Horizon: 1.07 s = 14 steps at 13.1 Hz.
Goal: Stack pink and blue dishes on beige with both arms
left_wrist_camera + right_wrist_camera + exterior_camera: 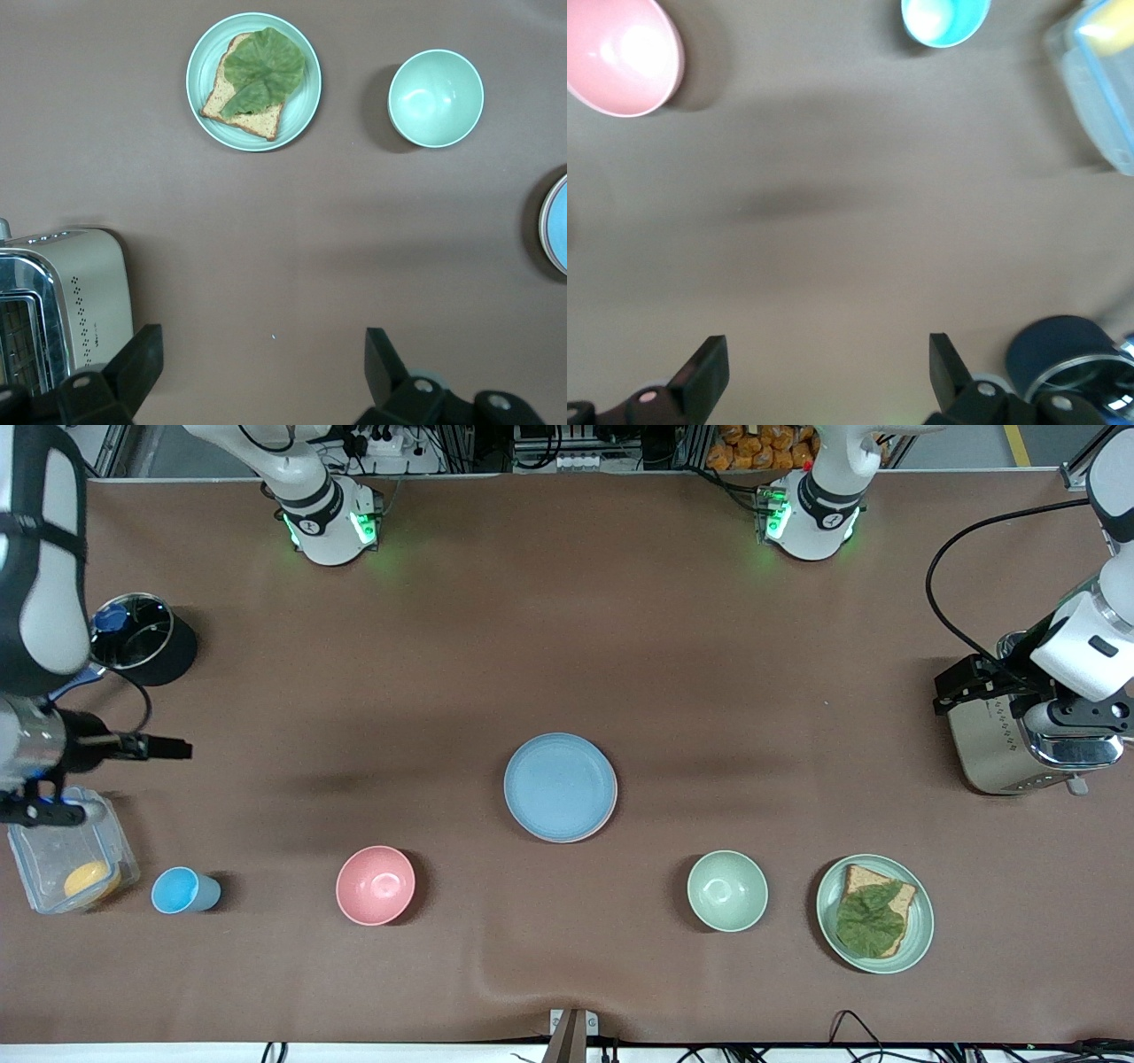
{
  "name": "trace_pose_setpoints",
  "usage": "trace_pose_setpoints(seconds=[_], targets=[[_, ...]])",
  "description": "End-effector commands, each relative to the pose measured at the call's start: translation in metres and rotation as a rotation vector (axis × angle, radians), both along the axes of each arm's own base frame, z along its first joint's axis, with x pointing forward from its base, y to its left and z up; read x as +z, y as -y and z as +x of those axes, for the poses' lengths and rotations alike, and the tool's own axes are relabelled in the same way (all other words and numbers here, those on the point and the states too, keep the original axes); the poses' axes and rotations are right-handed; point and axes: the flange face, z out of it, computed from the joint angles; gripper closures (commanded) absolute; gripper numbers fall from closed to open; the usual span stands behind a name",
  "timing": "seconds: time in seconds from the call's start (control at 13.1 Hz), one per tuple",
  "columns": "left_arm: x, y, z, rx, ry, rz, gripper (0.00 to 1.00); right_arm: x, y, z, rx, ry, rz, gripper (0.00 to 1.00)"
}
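The light blue plate (560,784) lies flat in the middle of the table, and its edge (558,221) shows in the left wrist view. A thin pink rim (592,833), the pink plate, peeks out from under its side nearer the front camera. The beige plate is hidden. My left gripper (943,691) (263,354) hangs open and empty over bare table beside the toaster. My right gripper (182,748) (828,359) is open and empty too, over bare table between the dark pot and the clear container.
A toaster (1010,748) stands at the left arm's end. Nearer the front camera lie a green plate (828,908) with bread and a leaf, a green bowl (727,890), a pink bowl (376,885) and a blue cup (177,890). A clear container (53,850) and a dark pot (142,638) stand at the right arm's end.
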Motion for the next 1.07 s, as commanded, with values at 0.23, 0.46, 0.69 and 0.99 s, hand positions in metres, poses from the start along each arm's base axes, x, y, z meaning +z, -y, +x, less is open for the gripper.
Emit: trace_pose_setpoints(seconds=[0.23,0.46,0.69,0.99], targets=[[0.0,-0.003,0.001,0.006,-0.009,0.001,0.0,0.076,-0.013,-0.069,0.01,0.06,-0.028,0.0],[0.0,-0.004,0.001,0.007,-0.011,0.001,0.0,0.088,-0.026,-0.069,-0.008,0.078,-0.065,0.0],[0.0,-0.003,0.001,0.006,-0.011,0.001,0.0,0.084,-0.03,-0.067,-0.005,0.077,-0.053,0.0],[0.0,-0.003,0.001,0.006,-0.011,0.001,0.0,0.087,-0.027,-0.062,-0.011,0.109,-0.049,0.0]])
